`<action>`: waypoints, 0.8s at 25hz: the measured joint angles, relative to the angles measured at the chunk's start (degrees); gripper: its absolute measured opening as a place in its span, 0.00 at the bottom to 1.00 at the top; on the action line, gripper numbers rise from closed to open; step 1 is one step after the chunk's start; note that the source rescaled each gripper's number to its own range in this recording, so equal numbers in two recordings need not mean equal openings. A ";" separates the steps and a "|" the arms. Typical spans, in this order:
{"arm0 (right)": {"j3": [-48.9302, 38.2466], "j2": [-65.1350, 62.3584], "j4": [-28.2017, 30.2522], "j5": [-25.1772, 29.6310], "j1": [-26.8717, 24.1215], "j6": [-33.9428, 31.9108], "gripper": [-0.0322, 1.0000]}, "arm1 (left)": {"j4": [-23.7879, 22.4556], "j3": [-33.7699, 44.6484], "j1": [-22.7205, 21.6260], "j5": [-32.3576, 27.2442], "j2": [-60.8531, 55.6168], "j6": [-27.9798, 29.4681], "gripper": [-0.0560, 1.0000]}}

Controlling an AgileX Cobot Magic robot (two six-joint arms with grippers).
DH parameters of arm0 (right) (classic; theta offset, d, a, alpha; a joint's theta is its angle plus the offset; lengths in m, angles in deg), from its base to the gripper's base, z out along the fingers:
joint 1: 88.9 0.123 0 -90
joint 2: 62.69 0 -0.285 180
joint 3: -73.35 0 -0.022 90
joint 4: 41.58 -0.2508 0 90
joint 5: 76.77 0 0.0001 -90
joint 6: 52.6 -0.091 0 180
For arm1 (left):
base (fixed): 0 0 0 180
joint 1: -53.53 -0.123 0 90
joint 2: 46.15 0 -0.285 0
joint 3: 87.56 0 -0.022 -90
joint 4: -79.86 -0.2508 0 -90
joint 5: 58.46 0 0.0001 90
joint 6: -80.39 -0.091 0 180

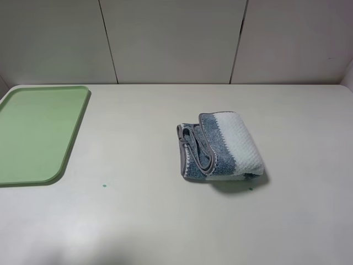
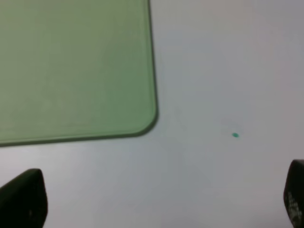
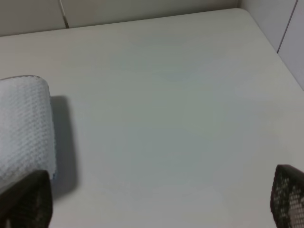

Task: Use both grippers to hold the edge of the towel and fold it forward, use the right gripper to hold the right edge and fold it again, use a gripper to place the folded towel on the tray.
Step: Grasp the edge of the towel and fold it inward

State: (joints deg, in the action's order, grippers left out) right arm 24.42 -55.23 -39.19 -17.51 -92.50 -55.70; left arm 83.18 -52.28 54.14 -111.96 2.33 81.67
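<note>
Left wrist view: the left gripper (image 2: 156,202), of which only two black fingertips show at opposite edges of the picture, stands wide open and empty above the pale table (image 2: 213,71); beyond it lies a rounded corner of the flat, light green plastic tray (image 2: 76,66), with a small green speck (image 2: 235,135) on the table beside it. Right wrist view: the right gripper (image 3: 156,202) is likewise spread wide, holding nothing, one fingertip near the folded blue-grey and white striped terry towel (image 3: 23,128). Exterior high view: the towel (image 1: 223,146) rests folded on the table (image 1: 138,221), well apart from the tray (image 1: 38,132) at the left edge; neither arm appears.
</note>
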 joint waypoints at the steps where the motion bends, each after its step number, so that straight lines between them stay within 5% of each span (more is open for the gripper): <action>1: 0.00 0.00 0.00 0.00 0.00 0.00 1.00 | 1.06 -0.41 0.00 0.47 1.94 -0.44 1.00; 10: 0.00 0.00 0.00 0.00 0.00 0.00 1.00 | 3.44 -3.80 10.88 9.89 17.37 -1.28 1.00; 20: 0.00 0.00 0.00 0.00 0.00 0.00 1.00 | 3.61 -9.10 25.71 19.42 33.90 6.19 1.00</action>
State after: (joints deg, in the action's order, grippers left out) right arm 24.42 -55.23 -39.19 -17.51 -92.50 -55.70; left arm 86.79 -61.38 79.84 -92.54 36.23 87.86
